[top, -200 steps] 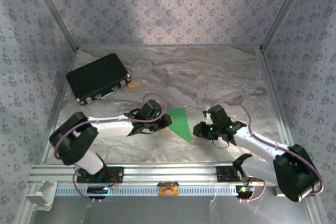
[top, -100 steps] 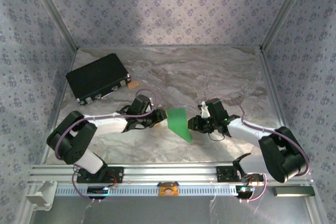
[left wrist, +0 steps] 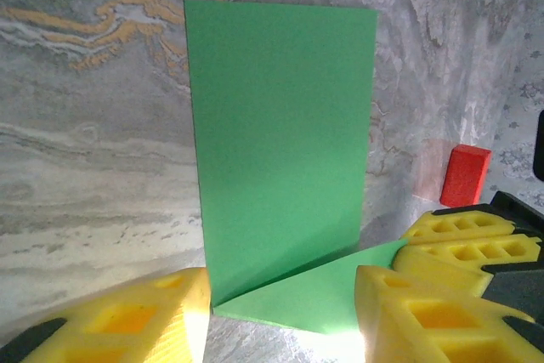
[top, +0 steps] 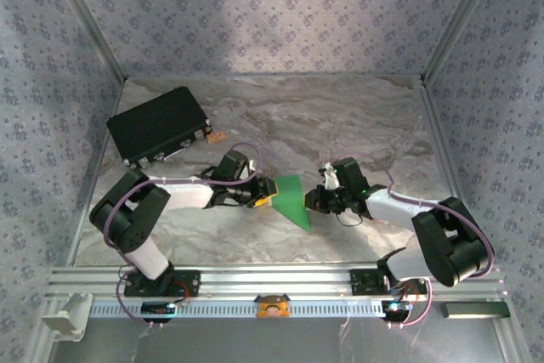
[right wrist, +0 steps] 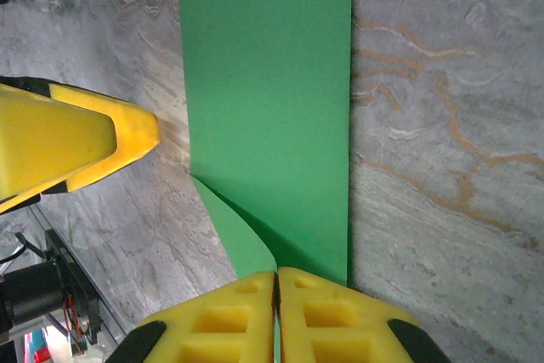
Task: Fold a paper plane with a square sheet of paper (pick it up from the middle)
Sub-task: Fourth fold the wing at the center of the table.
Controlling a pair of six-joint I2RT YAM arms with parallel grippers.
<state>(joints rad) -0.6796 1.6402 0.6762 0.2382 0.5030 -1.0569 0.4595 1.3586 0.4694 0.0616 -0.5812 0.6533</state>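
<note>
The green sheet (top: pixel 291 200) lies mid-table between the two arms, partly folded, with a triangular flap showing at one corner. The right gripper (top: pixel 313 201) is closed and pinches an edge of the sheet. The left gripper (top: pixel 259 197) stands half open, its fingers (left wrist: pixel 119 316) straddling the folded corner without clamping it.

For a clean crease, the right grip should probably anchor the sheet while the left presses the flap flat along the fold line, edges aligned.

No writing is legible on the sheet, the black case (top: pixel 159 125) or the red block (left wrist: pixel 466 174).
</note>
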